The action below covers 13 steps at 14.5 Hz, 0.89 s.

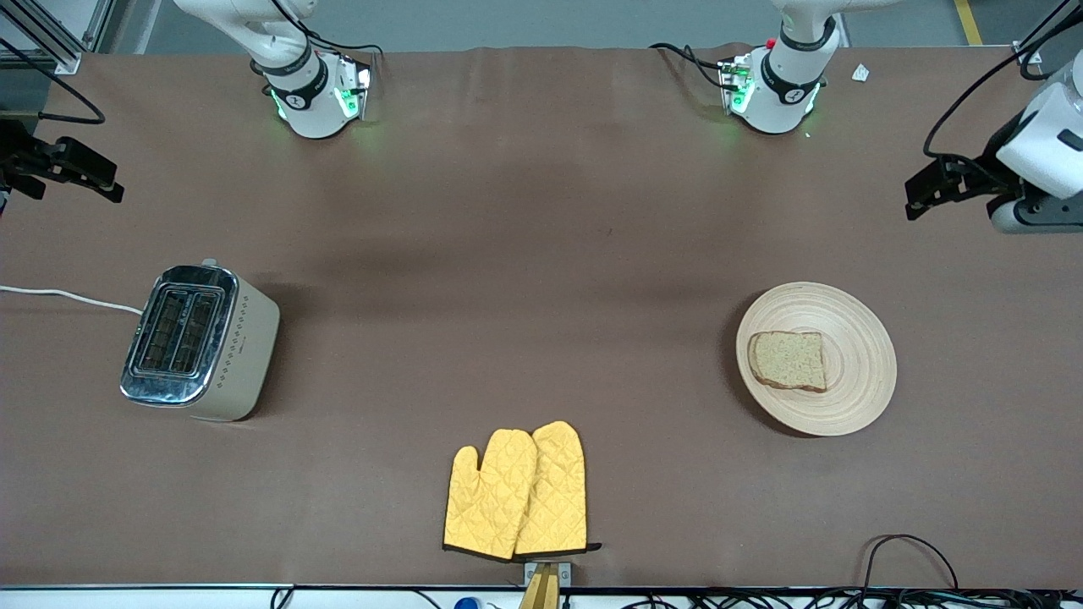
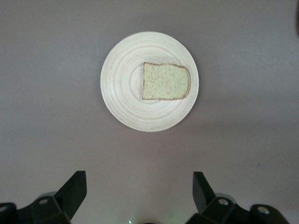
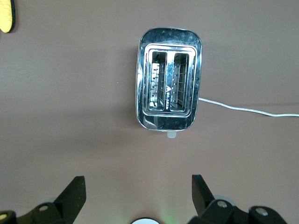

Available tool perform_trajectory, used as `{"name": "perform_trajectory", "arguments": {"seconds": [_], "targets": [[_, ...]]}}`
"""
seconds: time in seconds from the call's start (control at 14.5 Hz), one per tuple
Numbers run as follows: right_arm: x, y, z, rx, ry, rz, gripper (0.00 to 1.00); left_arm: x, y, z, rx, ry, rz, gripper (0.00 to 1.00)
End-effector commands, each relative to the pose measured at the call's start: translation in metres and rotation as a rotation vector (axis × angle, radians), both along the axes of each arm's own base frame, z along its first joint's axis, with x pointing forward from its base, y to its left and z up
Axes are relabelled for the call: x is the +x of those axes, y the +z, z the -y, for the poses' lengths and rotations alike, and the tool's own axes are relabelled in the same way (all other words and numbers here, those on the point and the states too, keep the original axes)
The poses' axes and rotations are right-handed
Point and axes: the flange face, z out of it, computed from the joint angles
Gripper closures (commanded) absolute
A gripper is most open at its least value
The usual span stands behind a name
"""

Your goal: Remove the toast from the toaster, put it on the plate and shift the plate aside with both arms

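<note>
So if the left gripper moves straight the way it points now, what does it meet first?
Probably bare brown tabletop: the open left gripper points downward, short of the round light-wood plate. Depth is unclear.

A broad table (image 1: 541, 211) under a brown cloth fills the room; grey floor shows past its upper edge; soft even light.

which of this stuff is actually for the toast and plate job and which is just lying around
For the job:
- toast, lying on the plate
- plate, toward the left arm's end of the table
- left gripper, open, above that end
- right gripper, open, above the table's right-arm end

Lying about:
- toaster, slots empty
- its white cord
- yellow oven mitts, nearest the front camera
</note>
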Motion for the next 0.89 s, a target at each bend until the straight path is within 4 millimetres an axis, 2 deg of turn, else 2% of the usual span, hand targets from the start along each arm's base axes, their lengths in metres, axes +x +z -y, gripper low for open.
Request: {"name": "perform_trajectory", "arguments": {"seconds": [0.0,0.34,0.62,0.83], "targets": [[-0.001,0.004,-0.001,-0.007,0.0,-0.001,0.0,-0.017,0.0,0.0,-0.015,0.008,-0.003,0.0],[-0.001,0.004,-0.001,-0.007,-0.002,-0.001,0.0,-0.023,0.005,0.006,-0.021,0.029,-0.037,0.0],[-0.001,0.004,-0.001,-0.007,-0.002,-0.001,0.0,-0.012,0.012,0.002,-0.008,-0.006,-0.018,0.0],[-0.001,0.004,-0.001,-0.007,-0.003,-0.001,0.0,-0.005,0.017,-0.011,-0.007,0.008,-0.005,0.0]]}}
